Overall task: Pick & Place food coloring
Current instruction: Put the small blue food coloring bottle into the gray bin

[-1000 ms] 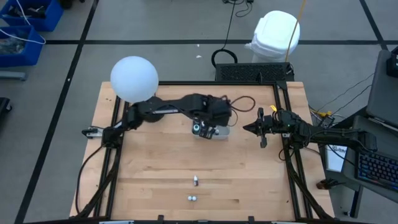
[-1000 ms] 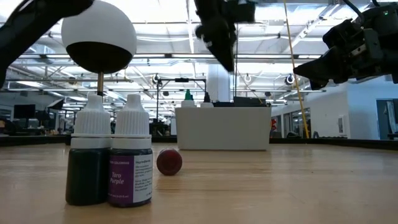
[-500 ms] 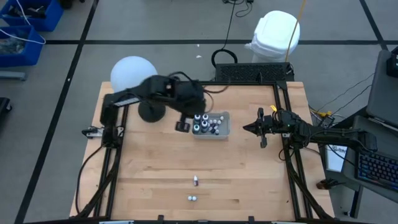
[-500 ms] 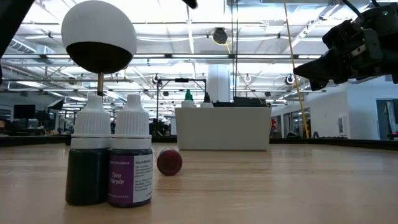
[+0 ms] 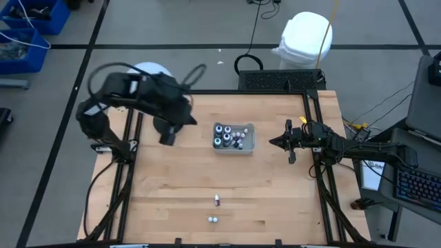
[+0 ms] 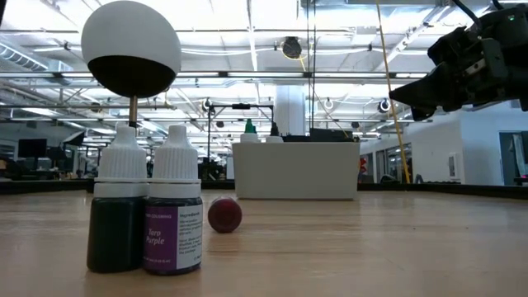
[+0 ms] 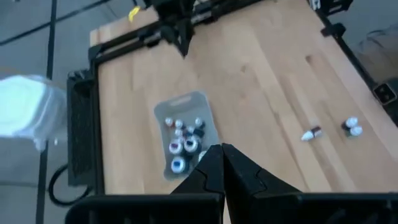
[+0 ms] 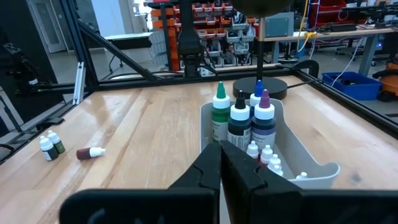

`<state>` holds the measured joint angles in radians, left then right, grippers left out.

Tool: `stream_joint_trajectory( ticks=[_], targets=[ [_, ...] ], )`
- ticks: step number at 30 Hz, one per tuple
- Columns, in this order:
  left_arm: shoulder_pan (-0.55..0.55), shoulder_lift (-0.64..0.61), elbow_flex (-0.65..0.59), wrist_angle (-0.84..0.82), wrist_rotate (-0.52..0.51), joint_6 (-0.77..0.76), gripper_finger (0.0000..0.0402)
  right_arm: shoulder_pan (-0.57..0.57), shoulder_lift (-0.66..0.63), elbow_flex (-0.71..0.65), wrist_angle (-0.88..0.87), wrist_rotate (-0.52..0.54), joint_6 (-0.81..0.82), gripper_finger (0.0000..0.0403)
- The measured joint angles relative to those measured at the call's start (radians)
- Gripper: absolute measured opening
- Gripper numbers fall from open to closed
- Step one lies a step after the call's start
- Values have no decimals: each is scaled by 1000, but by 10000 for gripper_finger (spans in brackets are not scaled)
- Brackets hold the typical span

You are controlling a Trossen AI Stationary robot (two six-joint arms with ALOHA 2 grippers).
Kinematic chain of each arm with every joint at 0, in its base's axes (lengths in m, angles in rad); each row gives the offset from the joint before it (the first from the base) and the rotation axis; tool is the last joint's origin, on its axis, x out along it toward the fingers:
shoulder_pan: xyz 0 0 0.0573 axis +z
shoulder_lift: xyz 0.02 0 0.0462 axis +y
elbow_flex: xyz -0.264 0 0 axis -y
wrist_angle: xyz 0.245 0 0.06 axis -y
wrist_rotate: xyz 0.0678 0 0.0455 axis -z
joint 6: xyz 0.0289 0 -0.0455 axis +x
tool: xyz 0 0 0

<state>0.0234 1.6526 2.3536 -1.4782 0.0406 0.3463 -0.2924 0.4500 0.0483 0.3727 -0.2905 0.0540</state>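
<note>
The left gripper (image 5: 167, 138) hangs above the table's left part, near a black round lamp base, with its two fingers pressed together and nothing between them. The left arm arches back over the table's left edge, partly covering the white globe lamp (image 5: 148, 69) that stands at the far left corner.

Near the table's middle, toward the far side, sits the grey tray (image 5: 248, 146). It holds most of the food coloring: taller bottles (image 8: 241, 121) with green, black, blue and purple tips stand upright in it, and small white-capped vials (image 8: 263, 155) are crowded beside them. The left wrist view shows the same tray (image 7: 163, 111) from above with its bottles clustered at one end.

Toward the near edge of the wooden table (image 5: 275, 200), three bottles remain outside the tray. One red-bodied bottle (image 5: 216, 200) lies on its side. A pair of upright bottles (image 5: 213, 220) stands touching each other, closer to the near edge; in the low view one is dark green (image 6: 120, 206) and the other carries a "Taro Purple" label (image 6: 175, 214).

At the right, the right gripper (image 5: 275, 142) rests just inside the table's right rail, pointing toward the tray, its fingers pressed together and empty.
</note>
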Motion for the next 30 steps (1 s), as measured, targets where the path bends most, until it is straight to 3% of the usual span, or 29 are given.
stream_joint_trajectory(
  ticks=[5,9,15,18,22,26,30],
  targets=[
    [65,-85,-71,-43,5,11,1,0,6,0,5,0,5,0],
    [142,-206,-220,-31,8,-20,1,0,6,0,11,0,6,0],
    [220,-472,-624,194,27,-135,1,0,11,0,4,0,25,0],
    [223,-586,-829,282,-13,-223,1,0,14,0,4,0,25,0],
    [190,-731,-1073,393,-47,-315,1,0,14,0,4,0,30,0],
    [128,-858,-1300,638,-38,-360,1,0,14,0,4,1,36,0],
    [82,-920,-1437,760,-31,-348,1,0,14,0,4,3,36,0]
  ],
)
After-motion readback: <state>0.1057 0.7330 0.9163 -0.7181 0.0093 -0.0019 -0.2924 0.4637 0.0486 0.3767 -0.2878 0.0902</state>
